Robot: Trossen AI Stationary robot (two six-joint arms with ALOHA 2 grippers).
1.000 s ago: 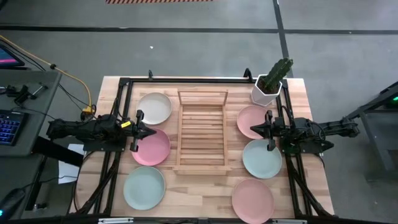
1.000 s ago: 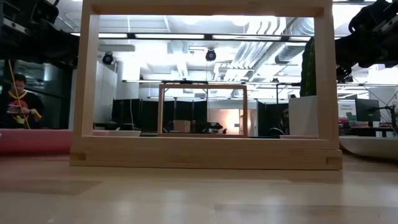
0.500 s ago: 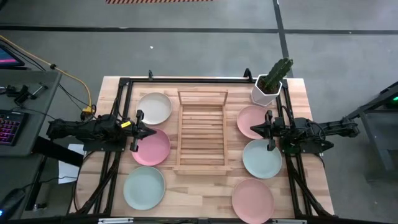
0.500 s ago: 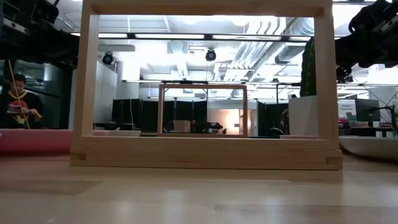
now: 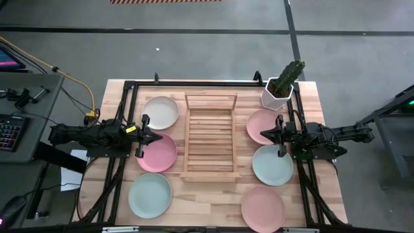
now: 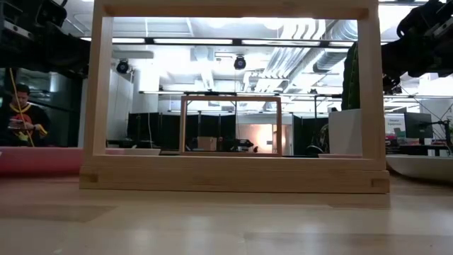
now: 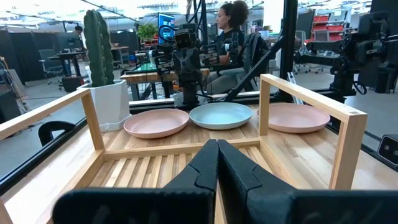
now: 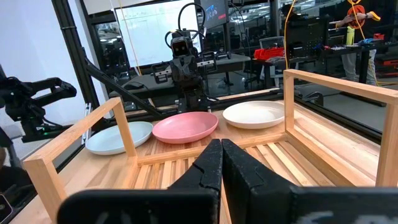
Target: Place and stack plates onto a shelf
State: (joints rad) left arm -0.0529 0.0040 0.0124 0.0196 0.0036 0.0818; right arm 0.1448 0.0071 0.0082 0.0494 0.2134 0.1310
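No text, label, brand, number or sign can be read in any of the views. Some monitors in the room behind show lit screens, but what is on them is too small to read.
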